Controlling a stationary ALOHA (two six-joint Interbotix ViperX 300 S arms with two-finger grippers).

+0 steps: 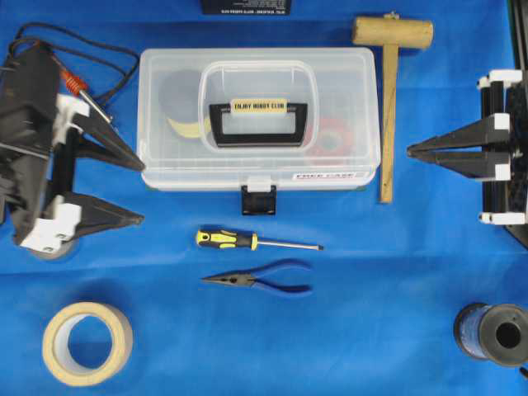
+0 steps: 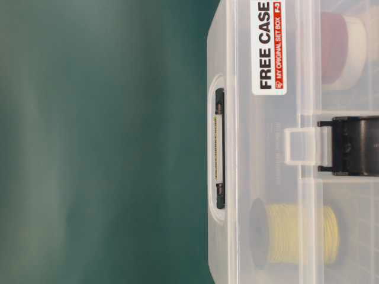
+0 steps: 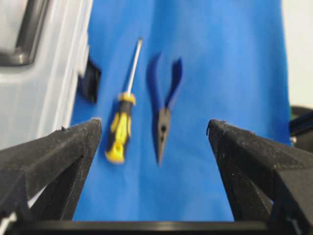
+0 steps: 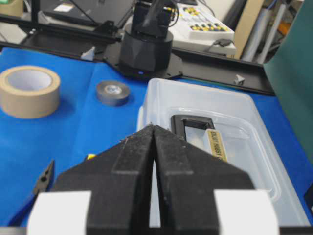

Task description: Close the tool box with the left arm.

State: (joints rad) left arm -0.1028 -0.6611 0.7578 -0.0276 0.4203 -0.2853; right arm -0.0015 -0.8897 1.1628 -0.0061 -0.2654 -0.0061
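Left gripper (image 1: pixel 140 191) sits at the left edge of the blue cloth (image 1: pixel 371 289), fingers spread wide, holding nothing, just beside the tool box (image 1: pixel 260 120) but apart from it. Its wrist view shows both fingers (image 3: pixel 58 152) parted with the screwdriver (image 3: pixel 122 132) and pliers (image 3: pixel 164 117) between them on the cloth, box edge at upper left.

Tool box is mid-table, lid down flat. Black front latch (image 1: pixel 258 199) hangs below the front edge; can't tell if it's engaged. Handle label (image 1: pixel 259 106) reads roughly "ENJOY HOBBY CLUB", blurry. Front sticker (image 2: pixel 269 46) reads "FREE CASE" and "MY ORIGINAL SET BOX" in the table-level view (rotated sideways); overhead only shows "FREE CASE" faintly.

Contents through the plastic: a yellow spool (image 2: pixel 296 234) with a dark end, and a red-and-white roll (image 2: pixel 343 50). Overhead shows them only as blurs, a dark disc at left and a red ring (image 1: pixel 330 136) at right.

Outside the box: masking tape roll (image 1: pixel 87 343) front left, yellow/black screwdriver (image 1: pixel 247 241) and blue-handled pliers (image 1: pixel 260 280) in front, wooden mallet (image 1: pixel 389 91) just right of the box, dark spool (image 1: pixel 495 334) front right. Right wrist view alone shows a grey tape roll (image 4: pixel 112 93) beyond the box.

Right gripper (image 1: pixel 410 151) at right edge, fingers pressed together, empty, pointing at the box.
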